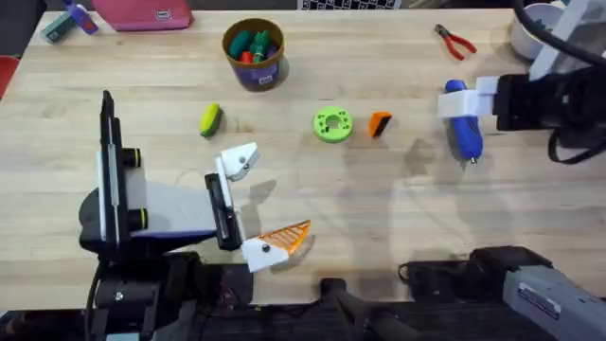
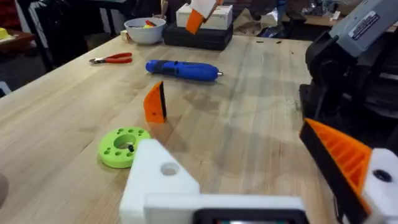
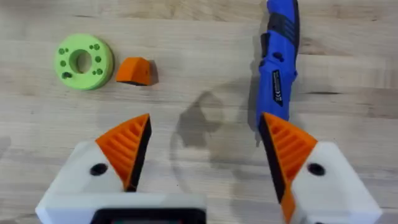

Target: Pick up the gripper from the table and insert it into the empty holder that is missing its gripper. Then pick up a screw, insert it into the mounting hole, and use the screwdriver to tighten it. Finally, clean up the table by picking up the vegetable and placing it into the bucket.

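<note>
Right gripper (image 3: 202, 158) jaws spread wide, nothing between them, hovering over bare table with the screwdriver (image 1: 463, 126) just beside one orange pad. Left gripper (image 1: 256, 208) also spread, empty: one finger carries an orange wedge, the other is the bare white holder (image 1: 239, 160). Bucket (image 1: 254, 53) stands at the far edge, colourful bits inside. Green disc (image 1: 332, 124) mid-table, the small orange gripper (image 1: 380, 123) just beside it, apart from both arms. Vegetable (image 1: 210, 119) lies between bucket and holder, untouched.
</note>
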You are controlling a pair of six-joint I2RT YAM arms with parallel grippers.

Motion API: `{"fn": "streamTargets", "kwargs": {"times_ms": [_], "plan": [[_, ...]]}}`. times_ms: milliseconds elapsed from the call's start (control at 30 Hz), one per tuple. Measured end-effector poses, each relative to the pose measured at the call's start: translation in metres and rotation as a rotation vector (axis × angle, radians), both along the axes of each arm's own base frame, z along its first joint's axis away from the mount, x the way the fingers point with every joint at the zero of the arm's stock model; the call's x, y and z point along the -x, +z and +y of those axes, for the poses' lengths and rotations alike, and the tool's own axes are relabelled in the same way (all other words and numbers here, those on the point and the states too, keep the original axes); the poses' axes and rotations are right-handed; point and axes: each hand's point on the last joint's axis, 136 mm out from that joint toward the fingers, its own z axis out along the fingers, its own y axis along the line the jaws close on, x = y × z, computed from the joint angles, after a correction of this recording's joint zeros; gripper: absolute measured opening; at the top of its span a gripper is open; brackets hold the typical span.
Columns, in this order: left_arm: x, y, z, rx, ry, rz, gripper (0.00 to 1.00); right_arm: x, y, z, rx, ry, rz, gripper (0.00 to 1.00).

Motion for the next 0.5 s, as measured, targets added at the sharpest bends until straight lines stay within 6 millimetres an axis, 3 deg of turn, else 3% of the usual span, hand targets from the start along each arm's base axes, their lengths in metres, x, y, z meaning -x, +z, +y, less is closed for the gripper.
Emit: {"fn": "streamTargets", "kwargs": {"times_ms": [300, 500], "plan": [[0.0, 0.0, 0.0, 0.0, 0.003, 0.0, 0.985, 0.0, 0.0, 0.0, 0.0, 0.0, 0.0, 0.994], [-0.012, 0.0, 0.004, -0.004, 0.075, 0.006, 0.985, 0.0, 0.0, 0.0, 0.0, 0.0, 0.0, 0.993]]}}
